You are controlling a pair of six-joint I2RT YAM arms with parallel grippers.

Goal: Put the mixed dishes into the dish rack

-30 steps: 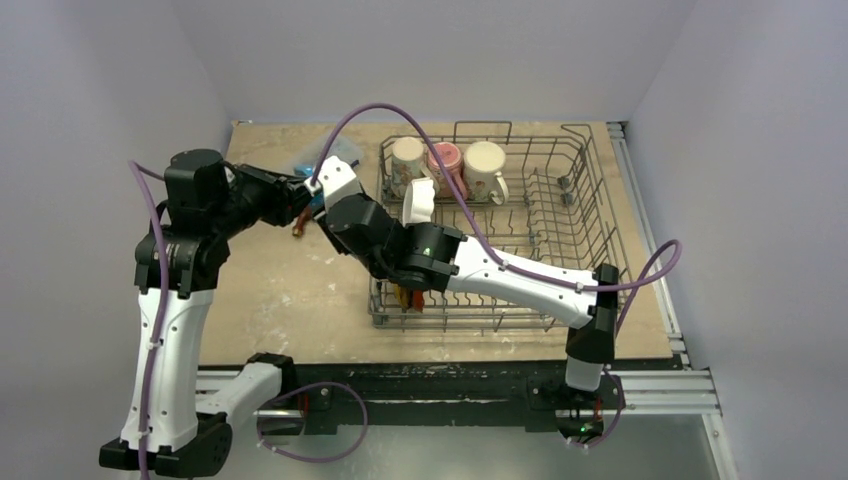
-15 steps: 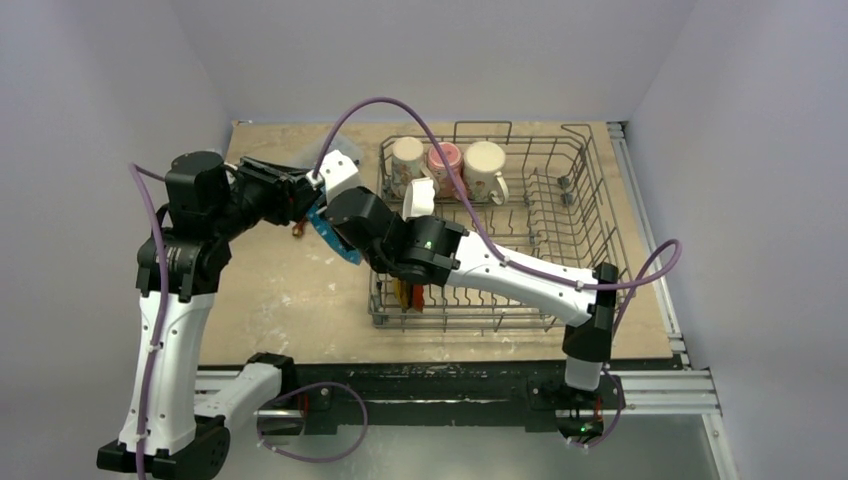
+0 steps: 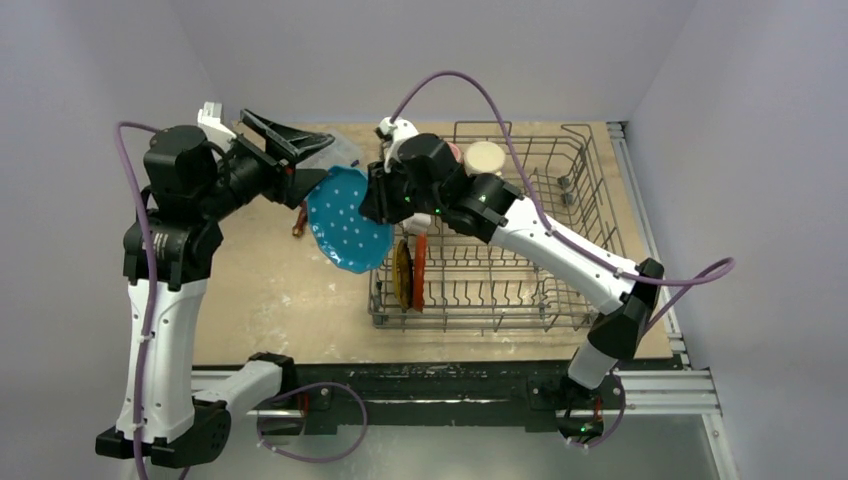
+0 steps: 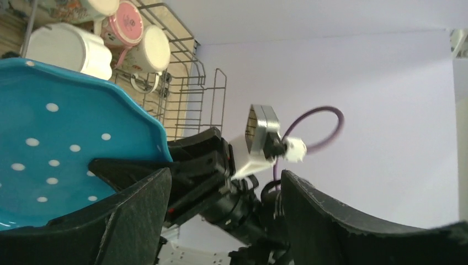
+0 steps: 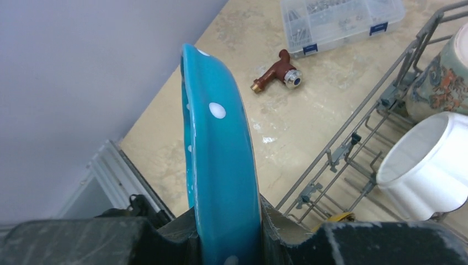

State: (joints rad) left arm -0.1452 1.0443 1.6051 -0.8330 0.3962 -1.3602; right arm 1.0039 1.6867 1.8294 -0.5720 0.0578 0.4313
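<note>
My right gripper is shut on the rim of the white-dotted blue plate, which hangs in the air just left of the dish rack. In the right wrist view the blue plate stands edge-on between the jaws of the right gripper. My left gripper stands open beside the plate's far edge, holding nothing; its view shows the plate to the left of the left gripper. A yellow plate and an orange plate stand in the rack. A cream mug, a pink mug and the white bowl sit at its far end.
A red-brown tool and a clear compartment box lie on the table left of the rack. The right arm reaches over the rack's left half. Walls close in at the back and on both sides.
The left gripper opened, let go of the blue plate and rose a little. The right gripper closed on the plate and now holds it alone.
</note>
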